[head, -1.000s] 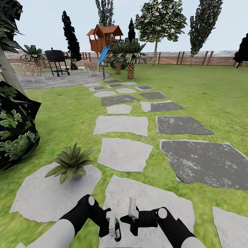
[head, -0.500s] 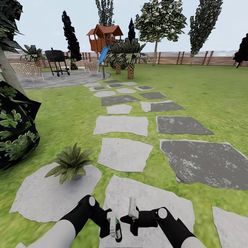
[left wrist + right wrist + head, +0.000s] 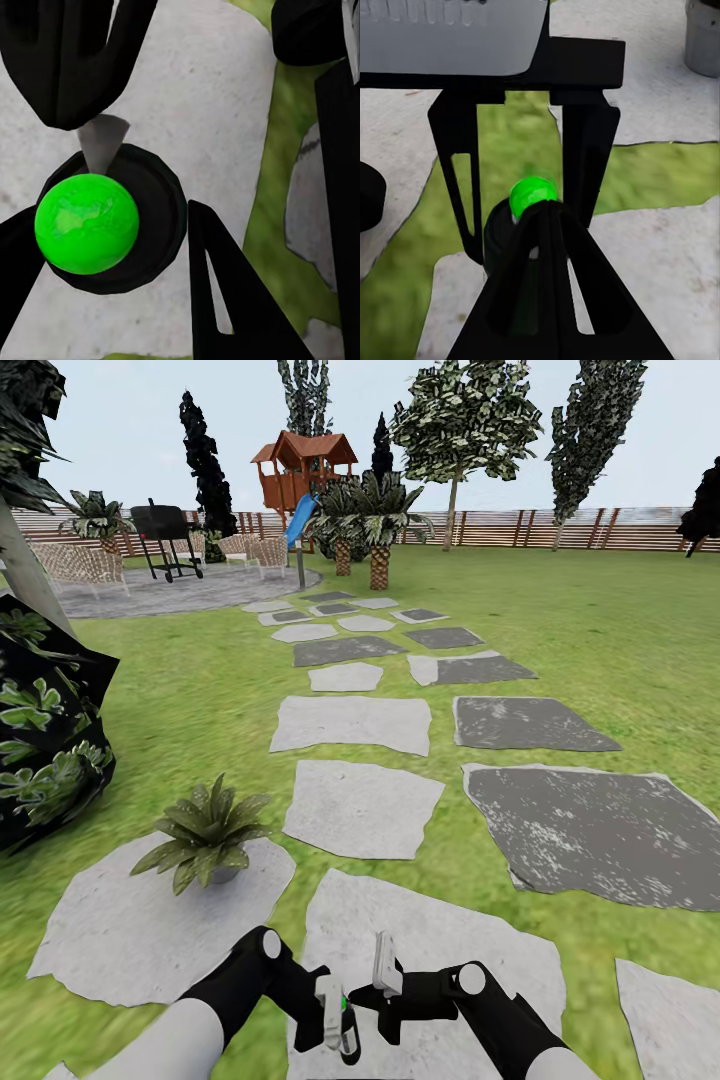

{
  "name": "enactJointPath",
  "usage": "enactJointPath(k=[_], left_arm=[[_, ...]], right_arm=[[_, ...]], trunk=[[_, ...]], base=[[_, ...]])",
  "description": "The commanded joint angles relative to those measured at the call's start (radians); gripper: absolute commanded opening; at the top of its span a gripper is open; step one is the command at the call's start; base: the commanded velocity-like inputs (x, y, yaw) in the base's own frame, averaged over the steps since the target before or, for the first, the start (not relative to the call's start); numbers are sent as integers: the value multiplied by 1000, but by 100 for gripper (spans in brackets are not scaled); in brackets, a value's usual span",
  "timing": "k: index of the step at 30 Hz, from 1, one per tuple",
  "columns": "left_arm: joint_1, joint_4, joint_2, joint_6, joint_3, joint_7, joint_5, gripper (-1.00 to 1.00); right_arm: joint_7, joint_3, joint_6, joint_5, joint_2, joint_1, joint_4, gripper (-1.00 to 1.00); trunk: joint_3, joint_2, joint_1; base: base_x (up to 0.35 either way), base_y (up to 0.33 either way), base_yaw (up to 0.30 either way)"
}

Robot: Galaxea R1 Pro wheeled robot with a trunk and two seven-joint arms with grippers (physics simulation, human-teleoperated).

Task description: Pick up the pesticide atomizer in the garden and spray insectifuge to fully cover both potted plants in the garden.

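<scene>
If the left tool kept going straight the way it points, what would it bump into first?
Probably the round green-capped black atomizer, which sits right between the left tool's fingers; behind it lies the pale grey stone slab. Depth is hard to judge.

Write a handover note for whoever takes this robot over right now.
Left gripper: shut on the sprayer, held off the ground, low in front of the robot.
Right gripper: looks shut and empty, close beside the left one.
One potted plant stands on a pale stone slab, ahead and to the left.
Done: sprayer picked up.
Left: spray this plant all over, then the second one.
</scene>
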Motion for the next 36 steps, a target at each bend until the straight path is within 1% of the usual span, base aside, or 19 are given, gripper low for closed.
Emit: enactJointPath(k=[1,13,15,18,19,21,22,23,24,25,27,28,29,30,31,33,34,35,36], left_arm=[[0,-1,-3,-10,0,-1,-8,-100],[-2,-1,-5,-9,-1,-1,-8,-100],[-2,-1,-1,-9,-2,-1,-8,-100],[-1,1,11,-9,-1,-1,-10,-100],[0,1,21,-9,0,-1,-11,-100],[0,2,51,-9,0,-1,-10,-100],[1,2,73,-9,0,-1,-12,-100],[1,2,85,-9,0,-1,-14,-100],[3,2,137,-9,1,0,-15,-100],[3,6,167,-9,2,1,-17,-100],[5,14,217,-10,2,9,-16,-100],[6,16,245,-10,4,14,-11,-100],[6,16,261,-9,7,23,-4,-100],[6,18,270,-8,17,43,11,-100],[7,22,274,-8,39,83,32,-100],[12,60,274,-7,84,196,72,-100],[15,107,269,-8,116,292,104,-100],[16,139,267,-9,133,355,128,-100],[17,189,264,-11,150,443,171,-100]], right_arm=[[0,-1,-4,8,0,0,-1,-100],[0,-1,-5,8,0,0,-1,-100],[0,-1,-5,8,0,0,-1,-100],[0,0,-5,8,0,0,-1,-100],[0,0,-4,8,0,0,-1,-100],[0,0,-4,8,0,0,-1,-100],[0,0,-4,8,0,0,-1,-100],[0,0,-4,8,0,0,-1,-100],[0,0,-4,8,-1,0,-1,-100],[0,0,-4,8,-4,0,-1,-100],[0,-1,-4,8,-14,0,-1,-100],[-2,-1,-6,8,-29,0,1,-100],[-14,0,-7,8,-47,0,5,-100],[-43,0,-9,7,-63,0,22,-100],[-89,-1,-10,6,-77,0,57,-100],[-192,-1,-12,3,-93,0,148,-100],[-282,-1,-13,2,-99,0,218,-100],[-380,-1,-14,0,-104,0,291,-100],[-451,-1,-16,-1,-108,0,341,-100]], trunk=[[-1,0,0],[-1,0,0],[-1,0,0],[-1,0,0],[-1,0,0],[-1,0,0],[-1,0,0],[-1,0,0],[-1,0,0],[-1,0,0],[-1,0,0],[-1,0,0],[-1,0,0],[-1,0,0],[-1,0,0],[-1,0,0],[-1,0,0],[-1,0,0],[-1,0,0]], base=[[0,0,0],[0,0,0],[0,0,0],[0,0,0],[0,0,0],[0,0,0],[0,0,0],[0,0,0],[0,0,0],[0,0,0],[0,0,0],[0,0,0],[0,0,0],[0,0,0],[0,0,0],[0,0,0],[0,0,0],[0,0,0],[0,0,0]])
